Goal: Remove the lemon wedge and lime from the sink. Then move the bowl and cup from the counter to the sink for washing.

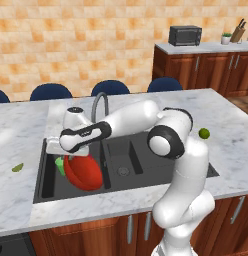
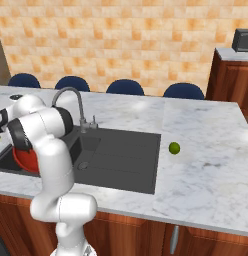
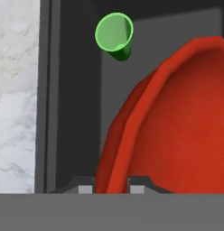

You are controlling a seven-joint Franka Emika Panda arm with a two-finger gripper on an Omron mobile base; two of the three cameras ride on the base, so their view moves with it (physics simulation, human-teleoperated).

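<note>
On the counter point(image 1: 26, 145), a thin green lemon wedge point(image 1: 17, 168) lies at about 9 o'clock from the sink point(image 1: 126, 165). In the sink's left basin, the green cup point(image 3: 115, 35) sits toward 11 o'clock of the tilted red bowl point(image 1: 85, 172), whose rim is pinched between the two fingertips of the gripper point(image 3: 112, 186). Well off at 3 o'clock, the lime point(image 1: 204, 133) rests on the counter, apart from the sink's edge.
</note>
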